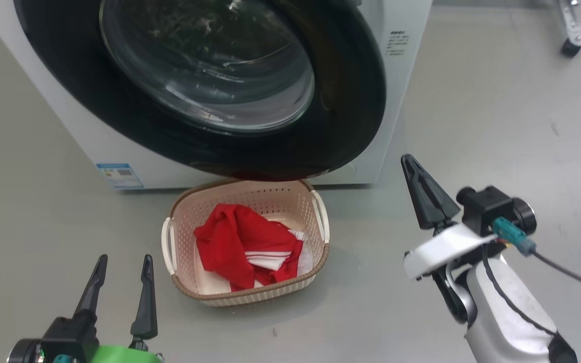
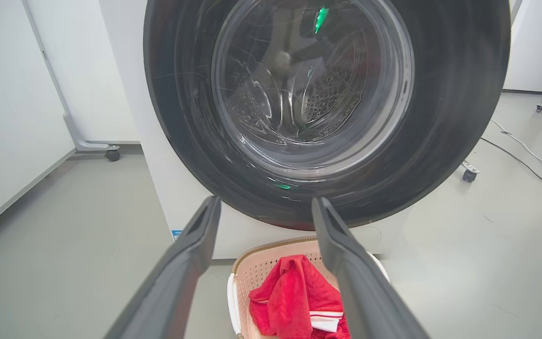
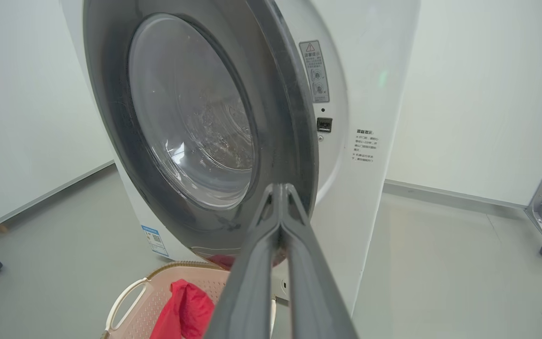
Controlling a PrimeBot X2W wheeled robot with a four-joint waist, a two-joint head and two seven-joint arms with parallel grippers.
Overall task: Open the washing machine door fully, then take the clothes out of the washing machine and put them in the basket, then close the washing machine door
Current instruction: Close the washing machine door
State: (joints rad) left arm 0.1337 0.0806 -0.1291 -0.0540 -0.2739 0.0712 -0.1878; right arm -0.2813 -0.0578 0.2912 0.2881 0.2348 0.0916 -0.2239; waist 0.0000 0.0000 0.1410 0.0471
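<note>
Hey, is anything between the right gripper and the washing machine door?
Nothing visible. The shut right gripper faces the black rim of the washing machine door across open air; the basket sits lower, on the floor.

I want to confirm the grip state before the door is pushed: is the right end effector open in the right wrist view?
No, the right end effector is closed tip to tip, with no gap and nothing held in it.

Round glossy black-rimmed washing machine door (image 1: 210, 75), glass bowl centre: top cut off by the head view's upper edge, lower rim covering part of the far edge of the cream perforated plastic basket (image 1: 280, 201). Red clothes with white stripes (image 1: 240, 242): garment count untellable. Small blue label (image 1: 119, 175) low on the white washing machine (image 1: 401, 85): print too small to read.
</note>
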